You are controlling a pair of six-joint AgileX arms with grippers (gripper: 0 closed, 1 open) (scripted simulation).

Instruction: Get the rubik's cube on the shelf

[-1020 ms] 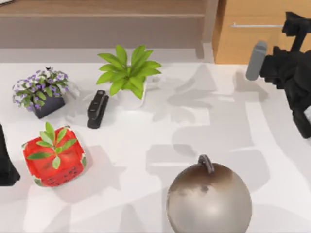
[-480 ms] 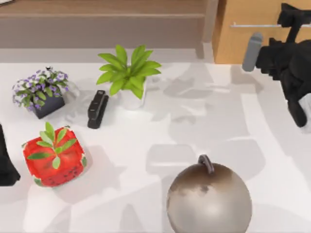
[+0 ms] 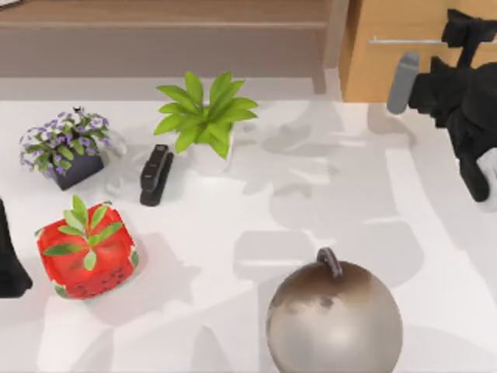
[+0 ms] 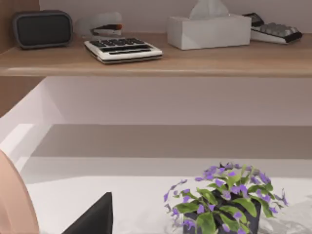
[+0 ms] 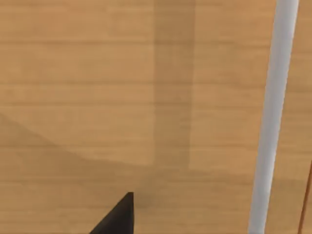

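Honestly, this looks like the very start of the job. Nothing is on the shelf (image 3: 155,12) that counts toward the task yet: in the left wrist view its board carries a calculator (image 4: 123,48) and a tissue box (image 4: 208,30), no cube among them.

The right tool (image 3: 464,35) is up at the front of the drawer cabinet (image 3: 404,19), just beside its silver handle (image 3: 404,40). The right wrist view backs that up, with the cabinet's wood front close in and the handle running past. I can't tell whether that tool is open or closed, and it isn't on the bar as far as I can see.

Where the rubik's cube is, I can't tell. My guess, given where the right tool is heading, is that it's inside the cabinet drawer.

The left arm (image 3: 9,268) sits parked well away from the cabinet, at the counter's left edge next to the strawberry cube (image 3: 87,252). I can't tell the left tool's state either.

So what's left, as I read it, is pretty much everything:
- grab the handle
- pull the drawer open
- find and pick up the cube
- carry it from the cabinet over to the shelf board beside it
- set it down in a free spot
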